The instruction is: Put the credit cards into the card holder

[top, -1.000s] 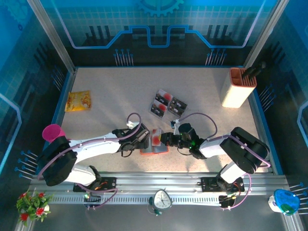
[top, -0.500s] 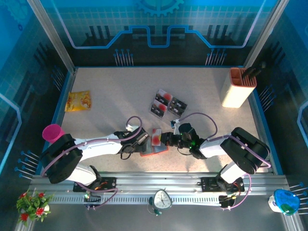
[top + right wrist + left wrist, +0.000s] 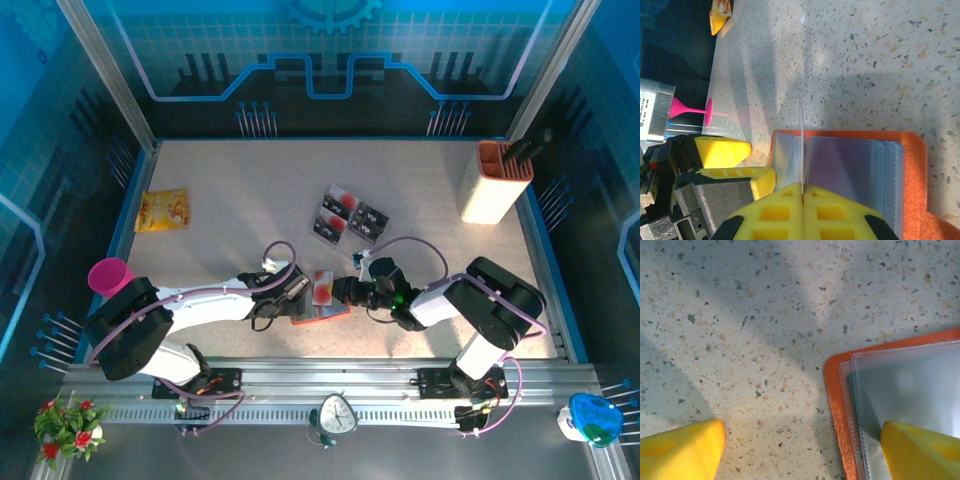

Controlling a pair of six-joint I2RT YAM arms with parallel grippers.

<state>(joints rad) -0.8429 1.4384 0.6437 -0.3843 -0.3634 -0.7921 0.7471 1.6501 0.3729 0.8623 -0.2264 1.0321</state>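
Low centre of the overhead frame, on the desk (image 3: 230, 190): right end effector (image 3: 336, 290) pinched fully closed on one card (image 3: 322, 286), red and white face visible from above. From its wrist camera, the same card edge-on, a thin pale line rising from between the closed yellow fingers (image 3: 775, 200), far edge past the orange rim of the card holder (image 3: 912, 150).

Just left of it, left end effector (image 3: 300, 289) spread wide and holding nothing. In its wrist view, one yellow fingertip (image 3: 682, 450) at lower left over bare desk, the other at lower right over a clear pocket, with the holder's orange rim between them. Impossible to tell whether touching the holder.

Holder lying open and flat beneath both, orange with grey-clear sleeves.

Higher up, near frame centre, other cards (image 3: 350, 215) in a loose cluster, well apart from the holder.

At left, a yellow packet (image 3: 162, 210); below it, at the far left edge, a pink goblet (image 3: 108, 273). At upper right, a cream and orange container (image 3: 492, 185).
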